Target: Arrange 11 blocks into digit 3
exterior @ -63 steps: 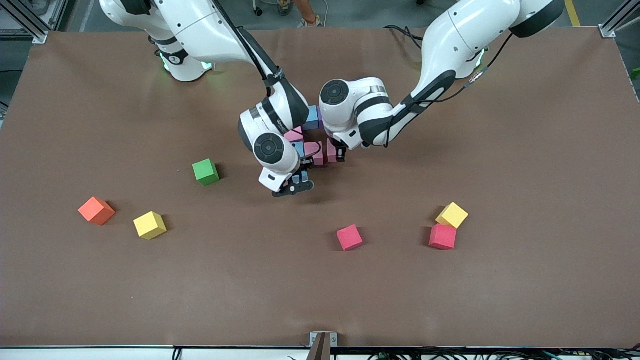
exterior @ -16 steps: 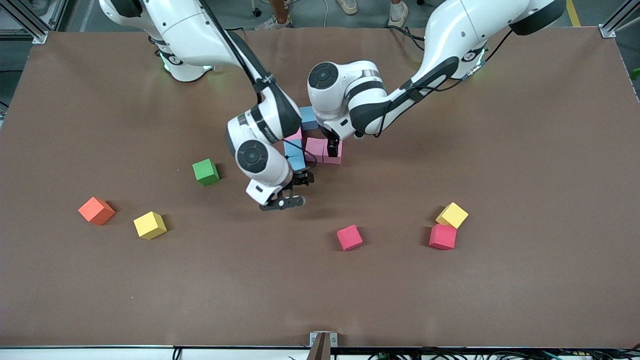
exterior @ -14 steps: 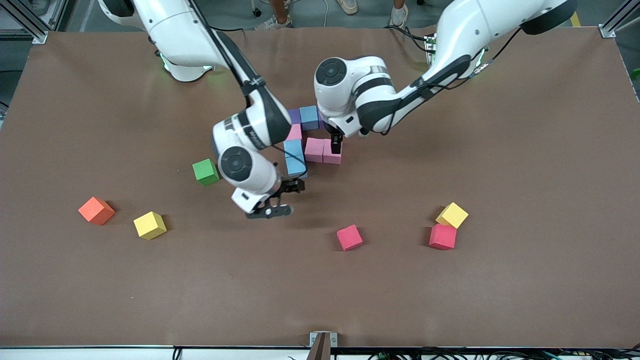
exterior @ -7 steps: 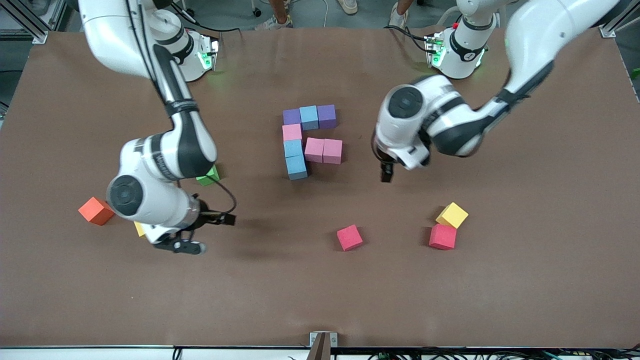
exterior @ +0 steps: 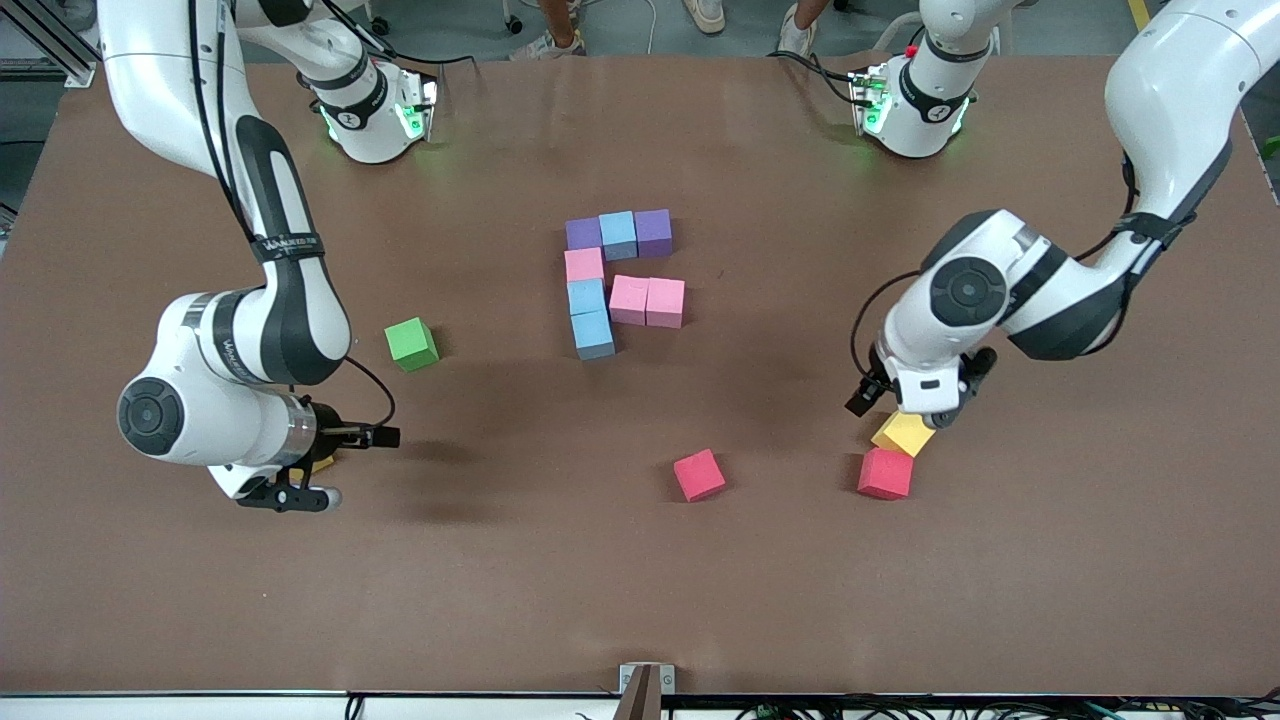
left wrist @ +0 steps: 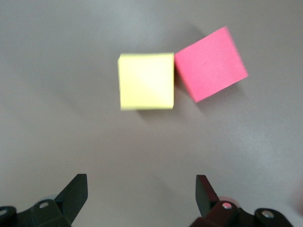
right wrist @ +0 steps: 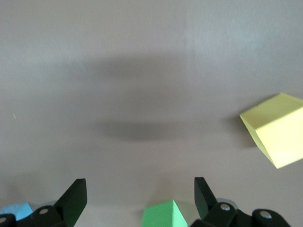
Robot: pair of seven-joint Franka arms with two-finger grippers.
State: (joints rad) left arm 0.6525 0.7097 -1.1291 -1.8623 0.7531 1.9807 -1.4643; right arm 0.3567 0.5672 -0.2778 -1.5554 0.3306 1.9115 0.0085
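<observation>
The left gripper [exterior: 905, 408], jaws spread and empty, is positioned over the yellow block [exterior: 905, 435]. Because the red block [exterior: 885, 474] touches it, a descending finger may strike or displace that neighbour. The right gripper [exterior: 335, 465] is likewise released, well apart toward the right arm's end.

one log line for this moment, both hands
left hand: open over yellow block | right hand: open, empty | digit 3: part built

Even overhead light fell on the worktop [exterior: 640, 560]; soft arm shadows pooled mid-table, and both wrist views were slightly blurred.
</observation>
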